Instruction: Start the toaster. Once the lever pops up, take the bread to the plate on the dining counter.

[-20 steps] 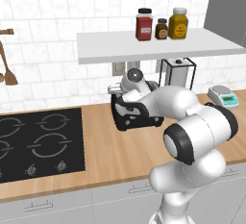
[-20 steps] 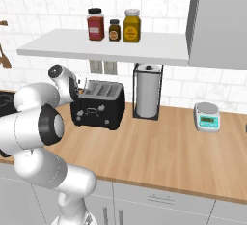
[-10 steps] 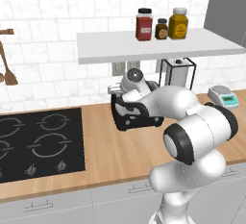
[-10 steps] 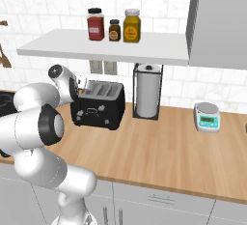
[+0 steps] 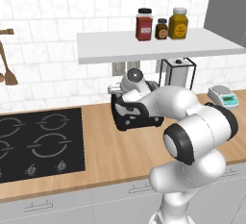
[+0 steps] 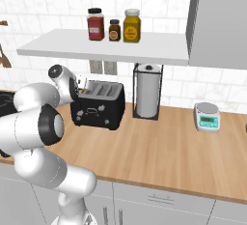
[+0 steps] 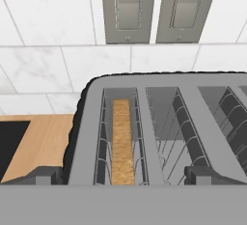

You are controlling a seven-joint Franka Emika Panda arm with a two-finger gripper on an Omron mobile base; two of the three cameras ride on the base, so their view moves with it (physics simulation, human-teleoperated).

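Tool (image 7: pixel 123 178) is hovering with jaws spread wide, empty, directly above the toaster (image 6: pixel 96 105); bread (image 7: pixel 122 142) is sitting in the slot beneath. Starting step pending, apparently: next, pressing the lever.

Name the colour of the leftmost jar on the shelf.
Red jar with a black lid, clearest in the right base view.

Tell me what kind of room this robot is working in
A home kitchen, most likely: a black hob is set into a wooden counter, a toaster with bread in one slot stands against a white tiled wall, and jars line the shelf above.
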